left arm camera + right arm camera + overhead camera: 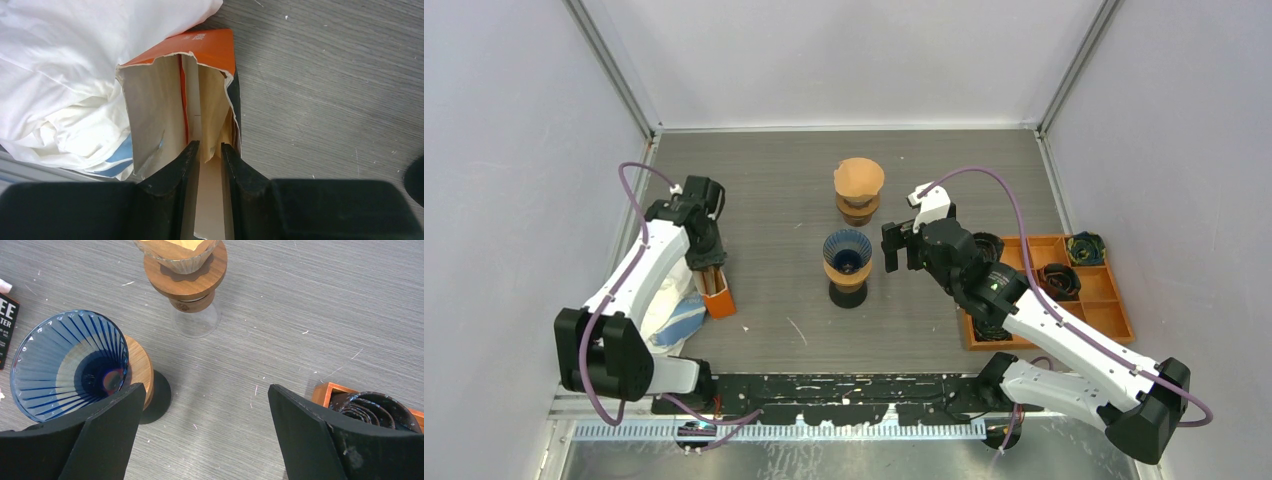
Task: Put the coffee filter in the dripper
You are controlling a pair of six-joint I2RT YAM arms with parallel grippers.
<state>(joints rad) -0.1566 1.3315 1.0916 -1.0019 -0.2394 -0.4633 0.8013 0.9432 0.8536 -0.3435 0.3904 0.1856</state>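
Grey wood-grain table (774, 340), white walls (844, 60)

I work in a lab test box — plain white walls (844, 60) on three sides; metal corner posts (614, 70); a grey table (774, 190) under me.

We see our gripper (210, 147) with its jaws a narrow gap apart, inside the torn top of an orange box (212, 45). Pale filters (150, 105) stand in the box, and one sheet shows between the jaws; we cannot tell whether it is pinched. A crumpled white bag (65, 75) touches the box's left side on the grey table (325, 90).
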